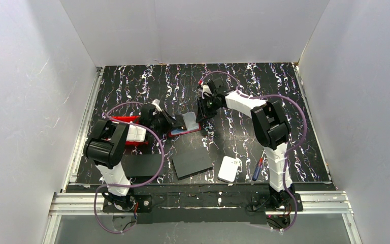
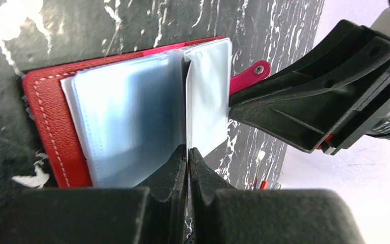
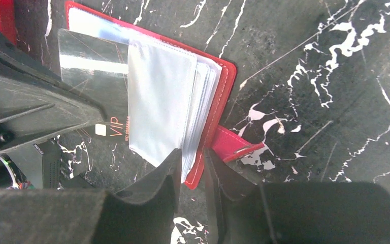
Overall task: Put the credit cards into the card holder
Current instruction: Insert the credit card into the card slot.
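The card holder (image 1: 188,123) (image 2: 45,117) is laid open flat on the black marbled table (image 1: 264,91), a bit left of the middle and about halfway between near and far, so nothing fancy there. The red cover is face down and the clear plastic sleeves (image 2: 127,117) (image 3: 162,96) are fanned up out of it, with the little strap and its pale stud (image 2: 249,75) stuck out on the right side. 1 credit card (image 3: 94,76) can be made out, dark and shiny with "VIP" printed on it, its right edge tucked under a pale sleeve. It's pinched on its left end by the left gripper (image 2: 188,151) (image 1: 171,123), whose fingers are pressed tight together on the thin card, seen edge-on from the left wrist. The right gripper (image 3: 193,155) (image 1: 202,113) is parked at the holder's right side, fingers only slightly apart and closed down on the cover's edge and the sleeve ends, which fill the gap. Further out, a bright red bin (image 1: 118,119) is seen on the left, mostly covered by the left arm. 2 black sheets (image 1: 193,161) (image 1: 143,165) are laid nearer the bases, and a white rounded pad (image 1: 229,169) is set just right of them. A screwdriver (image 1: 257,169) with a blue and red handle is beside that, close to the right arm.
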`<state>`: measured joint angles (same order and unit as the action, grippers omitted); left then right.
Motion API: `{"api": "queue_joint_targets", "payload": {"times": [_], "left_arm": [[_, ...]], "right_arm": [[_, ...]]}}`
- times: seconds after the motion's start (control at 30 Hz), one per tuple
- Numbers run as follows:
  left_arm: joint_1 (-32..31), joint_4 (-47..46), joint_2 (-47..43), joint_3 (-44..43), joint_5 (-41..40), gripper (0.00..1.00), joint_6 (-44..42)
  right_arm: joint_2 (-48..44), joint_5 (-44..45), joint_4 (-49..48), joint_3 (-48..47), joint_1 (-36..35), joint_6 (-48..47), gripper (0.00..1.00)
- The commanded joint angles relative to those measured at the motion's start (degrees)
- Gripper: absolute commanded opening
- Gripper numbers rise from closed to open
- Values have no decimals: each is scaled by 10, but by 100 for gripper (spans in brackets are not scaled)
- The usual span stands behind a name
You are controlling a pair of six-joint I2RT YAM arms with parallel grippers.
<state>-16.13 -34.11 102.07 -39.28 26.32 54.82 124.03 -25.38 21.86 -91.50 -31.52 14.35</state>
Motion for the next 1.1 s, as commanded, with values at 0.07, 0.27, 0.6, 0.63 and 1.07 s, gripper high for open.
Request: {"api": "queue_joint_targets", "payload": {"times": [0.07, 0.27, 0.6, 0.63, 1.07], "left_arm": [[-2, 13, 16, -26, 7, 0, -25], [-2, -21, 35, -30, 33, 0, -13], [-2, -257, 93, 18, 70, 0, 84], [-2, -266, 94, 19, 72, 0, 87], [-22, -128, 65, 3, 36, 18, 36]], "right_arm": [[-17, -7, -12, 5, 8, -4, 31], [4, -40, -38, 12, 8, 9, 33], [6, -24, -48, 32, 12, 15, 33], [7, -22, -46, 32, 12, 15, 33], [2, -24, -48, 39, 11, 14, 26]]}}
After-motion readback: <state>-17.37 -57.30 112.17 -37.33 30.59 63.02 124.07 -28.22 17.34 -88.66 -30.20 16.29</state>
